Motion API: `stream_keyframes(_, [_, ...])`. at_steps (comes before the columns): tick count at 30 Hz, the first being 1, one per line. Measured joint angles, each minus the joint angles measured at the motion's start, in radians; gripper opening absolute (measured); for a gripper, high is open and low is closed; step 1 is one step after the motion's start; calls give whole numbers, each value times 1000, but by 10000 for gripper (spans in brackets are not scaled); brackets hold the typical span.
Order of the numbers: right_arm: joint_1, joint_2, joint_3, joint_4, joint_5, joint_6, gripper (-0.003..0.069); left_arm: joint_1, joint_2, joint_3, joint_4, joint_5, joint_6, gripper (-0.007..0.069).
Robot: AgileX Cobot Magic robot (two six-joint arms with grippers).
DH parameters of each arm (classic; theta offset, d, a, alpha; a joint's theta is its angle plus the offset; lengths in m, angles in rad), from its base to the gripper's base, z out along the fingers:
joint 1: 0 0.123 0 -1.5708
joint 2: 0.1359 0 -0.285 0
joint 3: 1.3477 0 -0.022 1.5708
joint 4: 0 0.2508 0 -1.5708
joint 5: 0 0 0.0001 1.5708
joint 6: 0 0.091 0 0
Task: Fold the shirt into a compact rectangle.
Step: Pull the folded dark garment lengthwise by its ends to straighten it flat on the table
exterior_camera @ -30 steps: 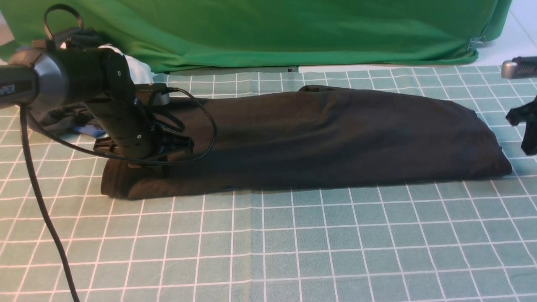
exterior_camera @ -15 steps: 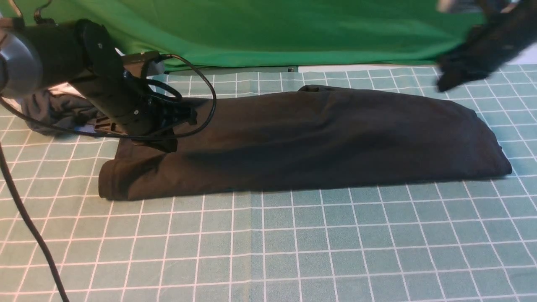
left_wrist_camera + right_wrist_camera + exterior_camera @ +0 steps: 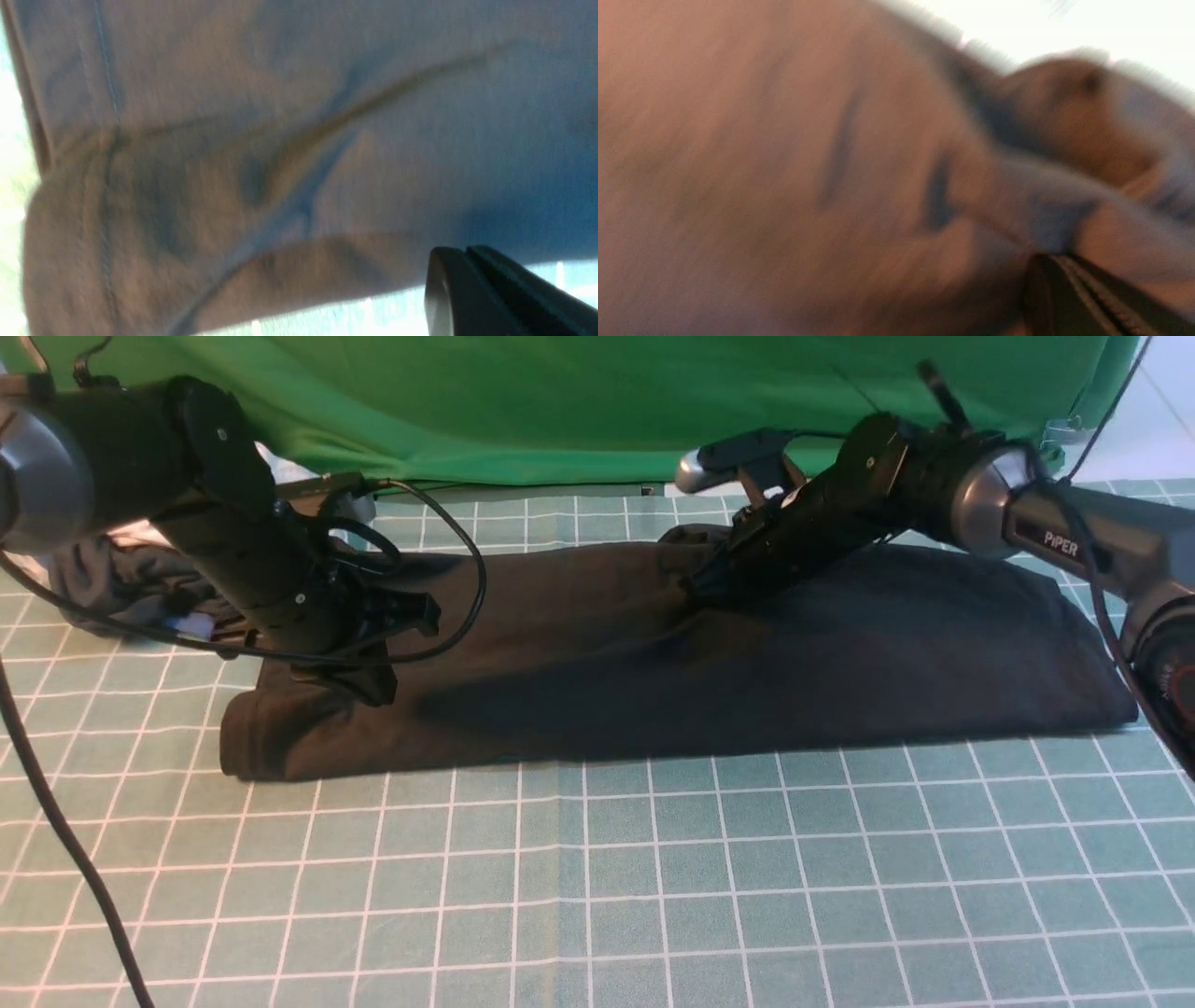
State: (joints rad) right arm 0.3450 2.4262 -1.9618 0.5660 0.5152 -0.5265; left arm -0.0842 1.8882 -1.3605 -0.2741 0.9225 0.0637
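The table (image 3: pixel 597 877) is being viewed from the near side, towards the far backdrop (image 3: pixel 560 401). The shirt (image 3: pixel 653 653), shared by all views, is being filmed closely by both wrist cameras.

The left arm (image 3: pixel 233 551) and right arm (image 3: pixel 868 504) are matte black with silver-grey collars; white "PiPER" lettering (image 3: pixel 1061 543) marks the right, black cables (image 3: pixel 457 607) loop off the left.

shirt (image 3: pixel 653 653): black | tablecloth (image 3: pixel 653 877): teal, white grid | backdrop (image 3: pixel 560 401): green

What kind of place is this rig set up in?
Likely a lab data-collection bench: green backdrop cloth, grid-printed table cover, left arm and right arm over a black shirt.
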Motion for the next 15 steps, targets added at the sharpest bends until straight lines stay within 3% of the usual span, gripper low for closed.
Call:
stream_keyframes(6, [-22, 24, -46, -9, -68, 15, 15, 0, -2, 0, -27, 19, 3, 11])
stream_keyframes(8, [-38, 24, -86, -20, 14, 19, 22, 0, -10, 0, -35, 19, 13, 13])
stream_keyframes(15, [-117, -57, -277, -155, 576, 72, 7, 0, -100, 0, -36, 14, 44, 13])
